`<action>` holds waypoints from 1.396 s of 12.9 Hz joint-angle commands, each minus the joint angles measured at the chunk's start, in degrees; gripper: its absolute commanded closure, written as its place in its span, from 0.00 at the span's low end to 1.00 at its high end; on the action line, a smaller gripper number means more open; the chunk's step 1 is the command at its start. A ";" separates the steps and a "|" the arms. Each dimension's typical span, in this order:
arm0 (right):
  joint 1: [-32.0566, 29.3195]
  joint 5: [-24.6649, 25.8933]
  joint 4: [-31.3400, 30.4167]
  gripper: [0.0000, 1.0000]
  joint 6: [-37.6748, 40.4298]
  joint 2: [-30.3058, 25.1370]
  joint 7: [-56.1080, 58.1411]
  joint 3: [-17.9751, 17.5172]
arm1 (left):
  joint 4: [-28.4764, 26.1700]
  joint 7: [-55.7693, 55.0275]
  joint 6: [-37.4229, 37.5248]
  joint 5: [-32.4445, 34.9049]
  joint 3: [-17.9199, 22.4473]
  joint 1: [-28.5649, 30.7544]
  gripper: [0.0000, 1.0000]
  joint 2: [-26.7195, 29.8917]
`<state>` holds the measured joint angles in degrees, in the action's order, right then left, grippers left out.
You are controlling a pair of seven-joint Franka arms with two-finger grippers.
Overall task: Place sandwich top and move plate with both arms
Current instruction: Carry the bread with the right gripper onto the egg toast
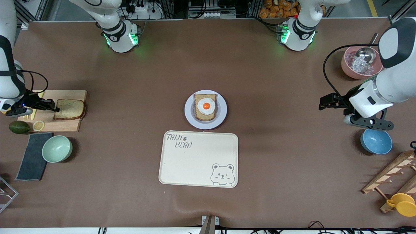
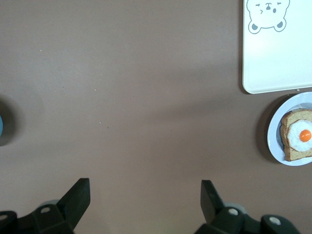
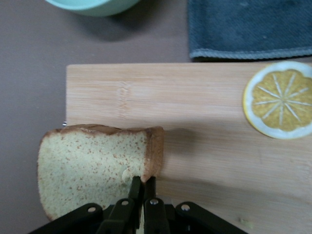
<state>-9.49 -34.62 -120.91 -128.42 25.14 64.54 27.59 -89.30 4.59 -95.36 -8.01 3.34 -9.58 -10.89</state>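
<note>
The sandwich top [image 1: 69,109] lies on the cutting board [image 1: 65,125]; the plate [image 1: 205,109] (mid-table) sits beside the tray [image 1: 198,159].

This is a robotics lab set up as a mock kitchen. Two white arms stand bolted on green-lit bases [image 1: 122,39] at the edge of a brown-covered table [image 1: 260,182], with aluminium framing, cables and a power strip [image 1: 143,8] along that edge. The table carries kitchen props: a wooden cutting board [image 1: 70,125], a lemon slice [image 1: 38,125], an avocado [image 1: 19,127], bowls, a cream tray [image 1: 195,162] with a bear drawing, and a plate [image 1: 189,113] bearing bread with a toy-like fried egg [image 1: 206,106].
</note>
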 commanded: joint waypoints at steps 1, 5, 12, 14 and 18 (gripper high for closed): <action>-0.18 -1.24 2.95 1.00 5.10 0.61 -1.41 -0.26 | -0.17 1.30 0.09 -0.43 0.09 0.17 0.00 0.25; 0.70 -1.15 7.43 1.00 17.92 0.09 -12.04 -0.70 | -0.17 1.30 0.09 -0.42 0.09 0.00 0.00 -0.10; 4.74 -1.59 8.85 1.00 24.98 -4.30 -29.36 -7.09 | -0.08 1.30 0.00 -0.42 0.09 -0.09 0.00 -0.28; 5.62 -4.04 8.85 1.00 24.63 -4.92 -32.01 -11.92 | 0.01 1.30 0.00 -0.34 0.09 -0.18 0.00 -1.06; 7.91 -3.80 8.85 1.00 17.71 -7.29 -47.58 -26.13 | 0.01 1.30 0.00 -0.43 0.00 -0.62 0.00 -1.59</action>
<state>-2.01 -38.26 -111.36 -107.82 20.35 26.22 7.93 -89.49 4.60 -95.36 -8.01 3.23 -9.82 -12.14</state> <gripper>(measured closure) 0.943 0.000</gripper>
